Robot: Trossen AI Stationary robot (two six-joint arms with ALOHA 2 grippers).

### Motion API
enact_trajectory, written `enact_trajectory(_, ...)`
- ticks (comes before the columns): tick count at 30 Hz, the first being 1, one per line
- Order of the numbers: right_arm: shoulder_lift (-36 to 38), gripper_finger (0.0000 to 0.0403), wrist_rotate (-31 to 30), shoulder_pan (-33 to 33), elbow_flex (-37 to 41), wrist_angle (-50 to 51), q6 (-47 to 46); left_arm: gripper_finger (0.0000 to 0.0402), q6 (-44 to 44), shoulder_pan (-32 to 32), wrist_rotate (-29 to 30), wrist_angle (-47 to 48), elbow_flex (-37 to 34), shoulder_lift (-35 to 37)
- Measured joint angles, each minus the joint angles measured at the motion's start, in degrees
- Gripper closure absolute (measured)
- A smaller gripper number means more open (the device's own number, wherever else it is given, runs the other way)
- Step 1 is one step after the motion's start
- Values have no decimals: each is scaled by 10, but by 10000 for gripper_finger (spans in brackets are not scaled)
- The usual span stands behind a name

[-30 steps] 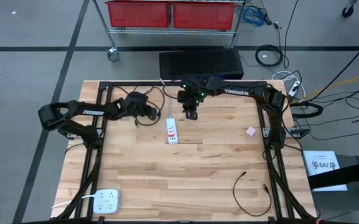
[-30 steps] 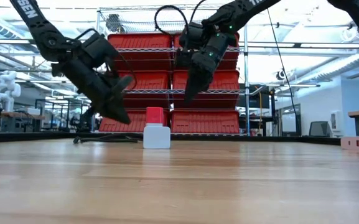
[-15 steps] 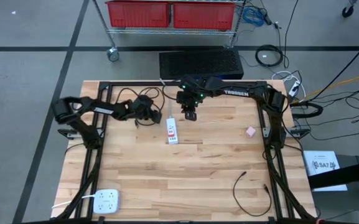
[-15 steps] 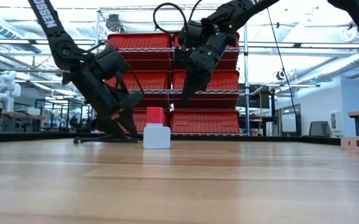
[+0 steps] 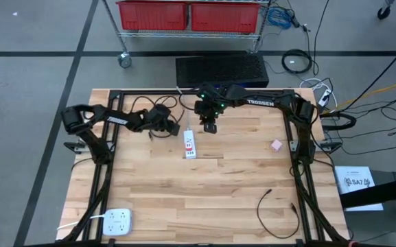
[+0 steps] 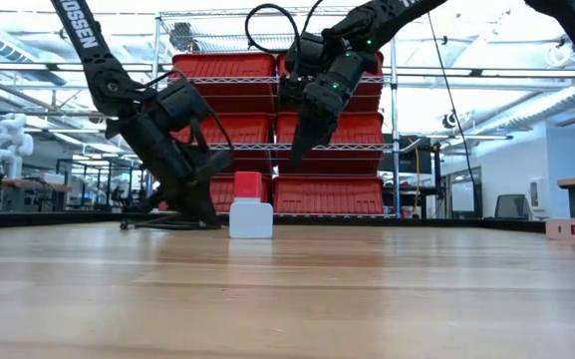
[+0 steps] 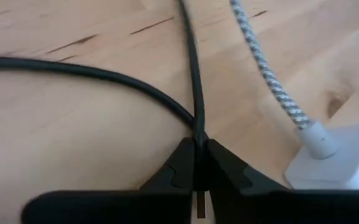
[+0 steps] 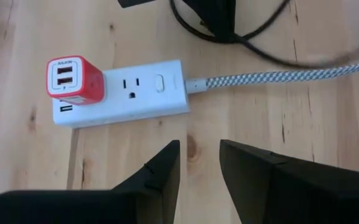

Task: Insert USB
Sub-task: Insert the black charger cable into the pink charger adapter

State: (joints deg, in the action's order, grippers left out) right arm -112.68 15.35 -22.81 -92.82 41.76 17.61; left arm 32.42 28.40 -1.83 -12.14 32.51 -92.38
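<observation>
Now my left tool [image 7: 197, 163] pinches the black USB cable [image 7: 190, 74] flat on the tabletop [image 5: 204, 192] beside the power strip [image 8: 126, 92], so I can lift it toward the red charger [image 8: 74, 80], while my right tool [image 8: 198, 163] hovers open above.

Matt wooden table [image 8: 241, 124]; smooth white plastic power strip [image 8: 129, 93]; braided cord [image 8: 279, 76].

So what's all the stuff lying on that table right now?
Power strip: one, white, upper middle of the table.
USB charger: one, red, plugged into the power strip.
Braided cord: one, grey-white, running from the power strip.
Black cable: one, beside the power strip, in the left fingers.
Second power strip: one, white, near-left corner.
Loose cable: one, black, near-right area.
Small block: one, pink, right side.
Left gripper: shut on the black cable.
Right gripper: open, above the power strip.
</observation>
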Motion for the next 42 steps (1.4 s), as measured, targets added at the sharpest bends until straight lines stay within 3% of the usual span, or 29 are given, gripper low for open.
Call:
enact_trajectory(6,1,296,0,-1,0,0,14,377,-13,0,-8,18,-2,25)
enact_trajectory(15,51,296,5,-20,0,2,39,377,-44,1,-36,14,-2,147)
enact_trajectory(17,61,296,43,-31,0,1,44,377,-55,1,-56,12,-2,175)
enact_trajectory(21,73,296,199,-58,29,-43,45,377,-72,0,-106,2,-2,228)
enact_trajectory(24,87,296,284,-67,111,-154,15,377,-78,-2,-150,-11,-2,257)
enact_trajectory(27,111,296,317,-63,216,-321,-54,377,-88,-6,-183,-41,-2,275)
enact_trajectory(31,136,296,309,-54,357,-605,-177,377,-94,-8,-219,-90,-1,279)
enact_trajectory(36,134,297,229,-37,482,-1028,-347,377,-94,-14,-235,-124,-1,276)
enact_trajectory(39,120,301,206,-23,494,-1106,-382,377,-106,-23,-240,-135,-2,275)
enact_trajectory(42,118,303,221,-11,464,-1074,-381,377,-109,-28,-254,-155,-2,275)
